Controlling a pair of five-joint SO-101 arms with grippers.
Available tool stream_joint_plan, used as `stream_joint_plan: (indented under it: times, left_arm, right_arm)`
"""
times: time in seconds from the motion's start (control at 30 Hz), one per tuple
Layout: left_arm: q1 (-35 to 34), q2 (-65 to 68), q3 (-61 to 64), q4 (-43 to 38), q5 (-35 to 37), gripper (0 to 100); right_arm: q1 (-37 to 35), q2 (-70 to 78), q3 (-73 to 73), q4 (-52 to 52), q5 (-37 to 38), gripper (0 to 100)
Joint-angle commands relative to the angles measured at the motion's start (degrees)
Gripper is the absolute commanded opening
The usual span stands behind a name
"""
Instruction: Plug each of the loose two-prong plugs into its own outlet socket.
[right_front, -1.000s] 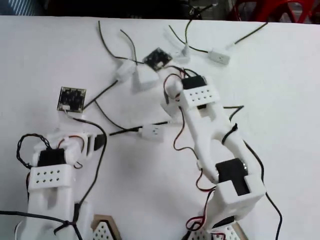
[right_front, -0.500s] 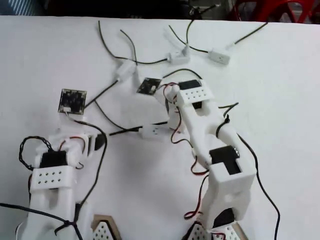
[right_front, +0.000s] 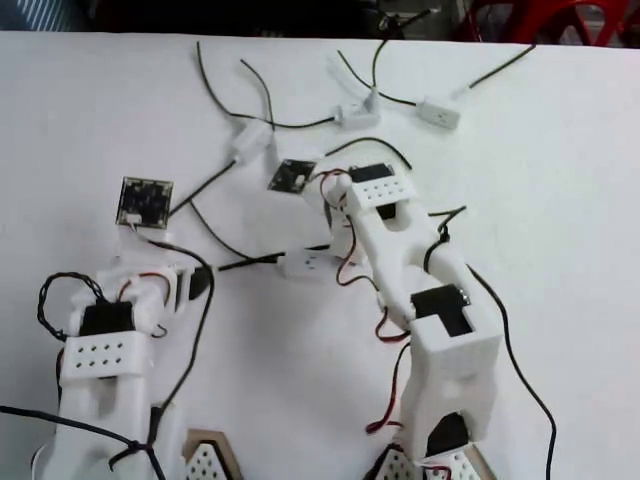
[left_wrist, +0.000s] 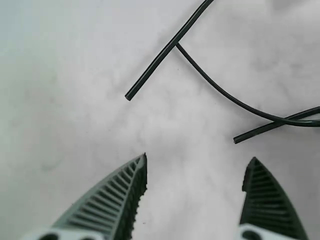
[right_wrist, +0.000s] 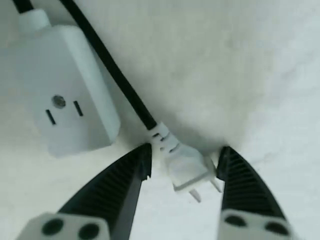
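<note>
One white table (right_front: 560, 150) | loose black cords (left_wrist: 165, 52) | left fingers (left_wrist: 115, 200) open | right fingers (right_wrist: 115, 190) open astride plug (right_wrist: 187, 172)

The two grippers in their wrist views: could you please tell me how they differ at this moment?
The left gripper has bare table between its fingers; the right gripper straddles a white two-prong plug. Beyond the left gripper lie loose black wires; beside the right gripper lies a white outlet socket. Both are open, with dark ribbed fingers.

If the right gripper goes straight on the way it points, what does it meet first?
Probably the white plug, lying between the right gripper's open fingers; the socket block sits aside. Depth is unclear.
</note>
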Motion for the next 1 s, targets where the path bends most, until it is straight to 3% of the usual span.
stream_joint_plan:
  times: [0.0,0.47,0.67,0.83,0.97]
  left_arm:
    - [-0.6,-1.4,0.1,-1.1,-0.2,31]
    - [-0.4,-1.4,0.2,-1.1,-0.2,31]
    - [-0.4,-1.4,0.2,-1.1,-0.2,31]
    - [-0.4,-1.4,0.2,-1.1,-0.2,31]
    - [-0.4,-1.4,0.2,-1.1,-0.2,31]
  right_arm:
    - [1.4,0.0,-0.5,-0.1,-0.1,2.8]
    - [7.1,-16.4,0.2,9.4,-32.1,1.7]
    - [7.3,-16.8,1.1,12.0,-34.3,2.8]
    - [7.3,-16.9,1.3,14.5,-34.4,16.4]
    - [6.9,-16.9,1.3,14.7,-34.1,15.9]
